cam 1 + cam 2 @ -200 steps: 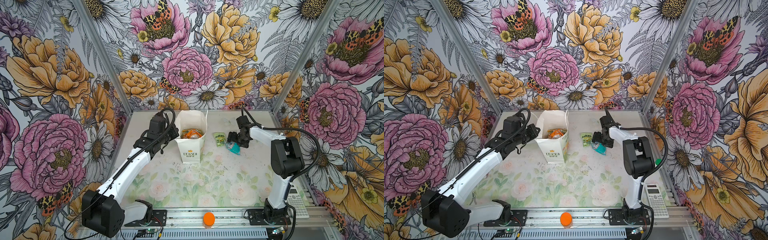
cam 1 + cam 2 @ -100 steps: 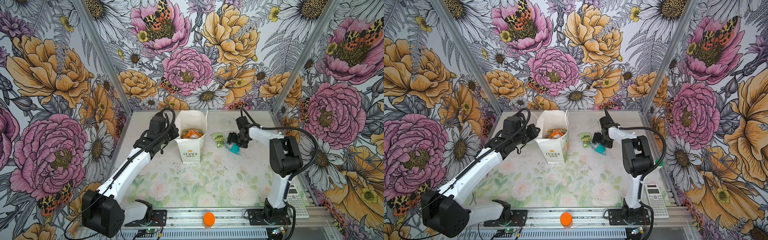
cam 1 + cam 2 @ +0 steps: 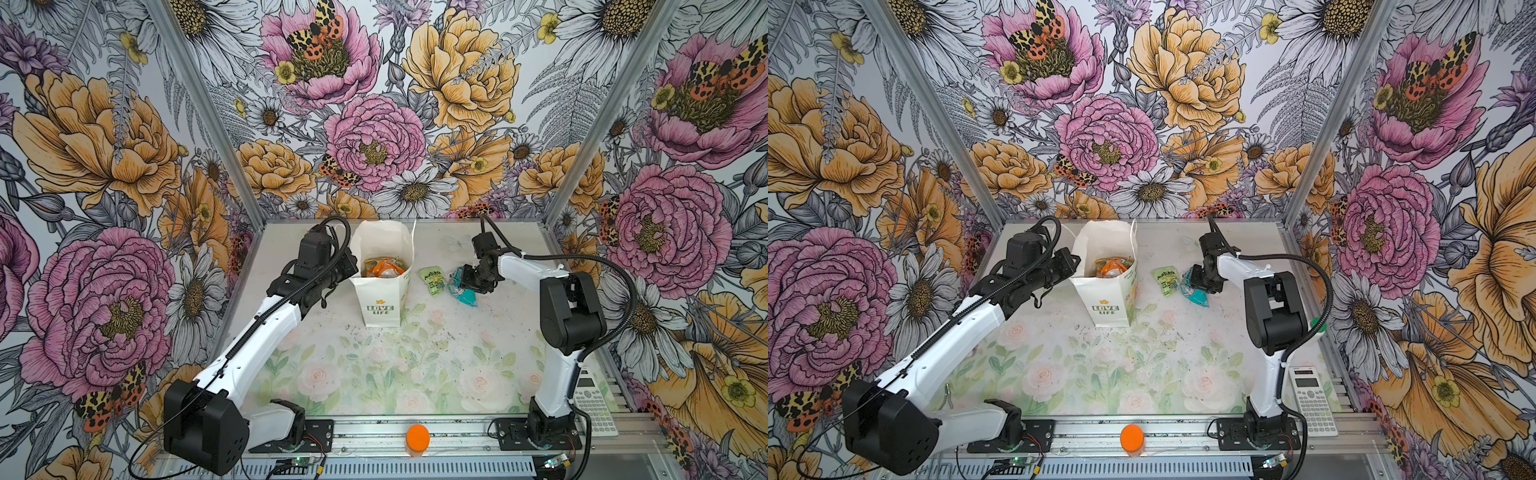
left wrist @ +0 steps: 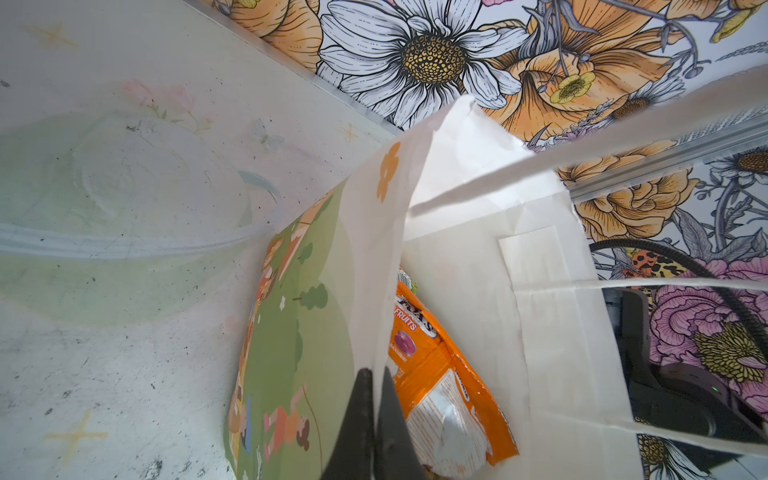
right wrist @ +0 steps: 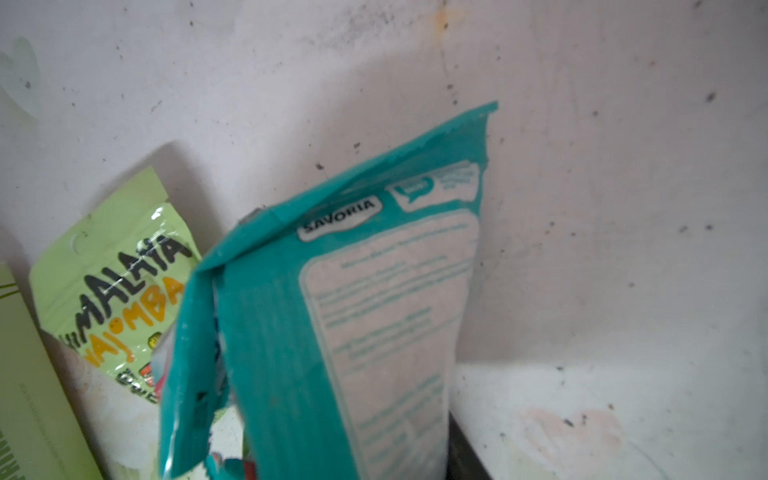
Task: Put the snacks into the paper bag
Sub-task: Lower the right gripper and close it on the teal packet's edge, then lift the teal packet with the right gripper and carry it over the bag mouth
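- The flowered walls are the biggest thing I see. All the work is on the table's far half.
- My left gripper (image 4: 376,388) is pressed together on the top edge of the paper bag (image 3: 382,307). One finger is inside the wall and one is outside. It holds the mouth open for me.
- My right gripper (image 3: 468,281) is low over the table, to the right of the bag in both top views. It sits round the teal packet (image 5: 353,311). The packet hides the fingers, so I cannot tell if they pinch it yet.
- The bag stands up straight with "LOVE LIFE" facing me. An orange packet (image 4: 436,374) lies inside with other snacks.
- The teal packet is tipped up on one edge, near the bag but apart from it.
- The pale green packet (image 3: 432,280) lies flat on the table, between the bag and the teal packet.
- I think the step now is grabbing the teal packet. Only two snacks are outside the bag, so the job looks nearly done.
- Next I need a firm hold, because the packet looks slippery. Then I must lift it higher than the bag's rim, carry it over the pale green packet, and let go above the open mouth.
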You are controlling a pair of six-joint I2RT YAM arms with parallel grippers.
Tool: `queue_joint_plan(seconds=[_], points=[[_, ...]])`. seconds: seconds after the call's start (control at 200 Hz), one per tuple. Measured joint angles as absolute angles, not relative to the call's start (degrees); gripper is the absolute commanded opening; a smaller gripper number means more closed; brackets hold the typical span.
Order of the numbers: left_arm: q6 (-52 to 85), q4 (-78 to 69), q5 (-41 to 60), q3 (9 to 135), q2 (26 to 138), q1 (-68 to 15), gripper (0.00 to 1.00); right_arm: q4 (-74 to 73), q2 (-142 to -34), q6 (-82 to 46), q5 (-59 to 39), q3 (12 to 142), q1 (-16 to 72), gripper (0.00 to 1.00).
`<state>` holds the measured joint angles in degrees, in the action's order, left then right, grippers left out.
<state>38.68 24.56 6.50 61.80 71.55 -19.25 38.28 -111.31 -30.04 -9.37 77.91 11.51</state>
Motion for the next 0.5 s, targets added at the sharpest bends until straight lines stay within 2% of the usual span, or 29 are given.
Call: queue_joint_plan(seconds=[0.27, 0.5], points=[[38.7, 24.6, 6.5, 61.8, 71.5, -19.2, 0.0, 38.5, -108.2, -29.5, -9.8, 76.6, 11.5, 0.1], [38.7, 24.6, 6.5, 61.8, 71.4, -19.3, 0.0, 39.0, -103.0, -29.4, -10.0, 76.0, 11.5, 0.02]])
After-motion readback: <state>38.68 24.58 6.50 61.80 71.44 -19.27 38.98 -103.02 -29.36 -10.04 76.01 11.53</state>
